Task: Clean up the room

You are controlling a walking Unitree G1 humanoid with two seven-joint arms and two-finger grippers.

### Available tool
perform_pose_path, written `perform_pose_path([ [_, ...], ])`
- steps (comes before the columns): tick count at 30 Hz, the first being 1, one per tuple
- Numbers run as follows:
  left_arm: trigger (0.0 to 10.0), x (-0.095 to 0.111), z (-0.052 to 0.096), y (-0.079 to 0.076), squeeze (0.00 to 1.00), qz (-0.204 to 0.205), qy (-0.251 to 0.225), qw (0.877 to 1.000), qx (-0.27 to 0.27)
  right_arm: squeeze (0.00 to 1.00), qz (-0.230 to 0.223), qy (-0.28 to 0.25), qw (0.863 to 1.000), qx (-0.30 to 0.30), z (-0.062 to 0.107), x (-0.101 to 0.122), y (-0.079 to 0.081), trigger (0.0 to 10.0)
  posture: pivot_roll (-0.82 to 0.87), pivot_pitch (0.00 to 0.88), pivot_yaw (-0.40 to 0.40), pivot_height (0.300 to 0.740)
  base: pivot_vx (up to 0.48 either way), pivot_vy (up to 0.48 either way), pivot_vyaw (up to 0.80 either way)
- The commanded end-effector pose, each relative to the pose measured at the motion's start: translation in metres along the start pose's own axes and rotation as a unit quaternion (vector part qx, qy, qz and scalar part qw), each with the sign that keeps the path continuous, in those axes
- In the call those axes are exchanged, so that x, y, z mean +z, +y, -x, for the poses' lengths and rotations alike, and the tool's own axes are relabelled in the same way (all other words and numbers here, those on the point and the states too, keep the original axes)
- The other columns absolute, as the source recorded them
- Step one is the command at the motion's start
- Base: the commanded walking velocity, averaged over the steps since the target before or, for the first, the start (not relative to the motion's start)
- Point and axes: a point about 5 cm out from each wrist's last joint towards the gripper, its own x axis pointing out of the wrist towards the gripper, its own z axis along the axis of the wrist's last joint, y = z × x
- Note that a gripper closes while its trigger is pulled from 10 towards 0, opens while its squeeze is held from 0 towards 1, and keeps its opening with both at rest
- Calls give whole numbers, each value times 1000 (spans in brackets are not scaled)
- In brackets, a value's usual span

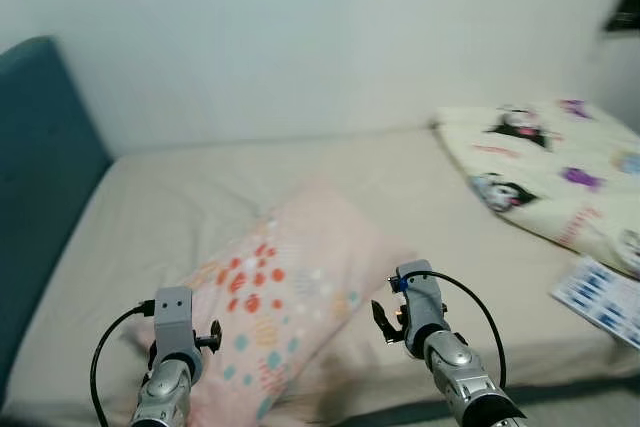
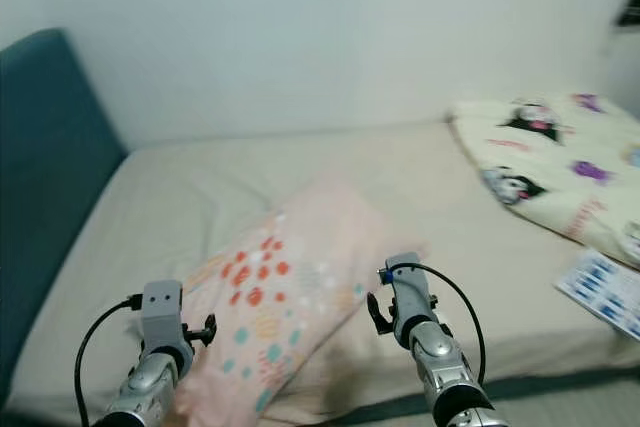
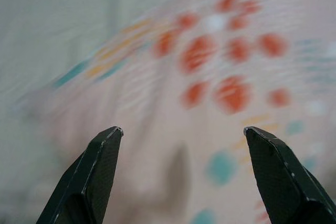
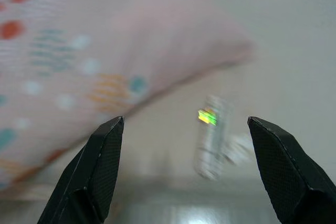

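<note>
A pink pillow point(image 1: 285, 287) with red, teal and orange dots lies slantwise on the beige bed point(image 1: 200, 197), close to its front edge. My left gripper point(image 3: 181, 129) is open just above the pillow's dotted face point(image 3: 210, 72). My right gripper point(image 4: 185, 120) is open over the pillow's right corner point(image 4: 173, 40) and the sheet beside it. A small shiny object point(image 4: 210, 137) with a green glint lies blurred on the sheet between the right fingertips. Both silver wrists, left point(image 1: 172, 347) and right point(image 1: 430, 332), reach over the bed's front edge.
A cream blanket point(image 1: 560, 167) with cartoon prints lies bunched at the bed's right end. A blue and white packet point(image 1: 605, 297) rests near the front right edge. A teal headboard point(image 1: 40, 177) stands on the left and a white wall point(image 1: 320, 37) runs behind the bed.
</note>
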Motion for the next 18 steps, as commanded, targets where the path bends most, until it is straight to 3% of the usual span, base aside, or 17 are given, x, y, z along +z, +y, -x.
perform_pose_path([
  [1, 10000, 7, -3, 1, 0, -5, -9, 1000, 1, 0, -13, 7, 1000, -1, 0, -2, 1, 10000, -163, 12, 27, 740, 0, 0, -775],
  [8, 10000, 12, -4, 0, 0, -1, -16, 1000, 3, 0, -10, 2, 1000, -6, 0, -1, 1, 10000, -163, 13, 27, 740, 0, 0, -775],
  [17, 10000, 26, -11, 9, 0, 24, -23, 998, 57, 0, -7, -6, 1000, -2, -1, 2, 3, 10000, -166, 15, 26, 740, 0, 0, 0],
  [18, 10000, 29, -12, 16, 0, 23, -24, 996, 84, 0, -8, -8, 1000, 2, -1, 2, 5, 10000, -166, 15, 26, 740, 0, 0, 0],
])
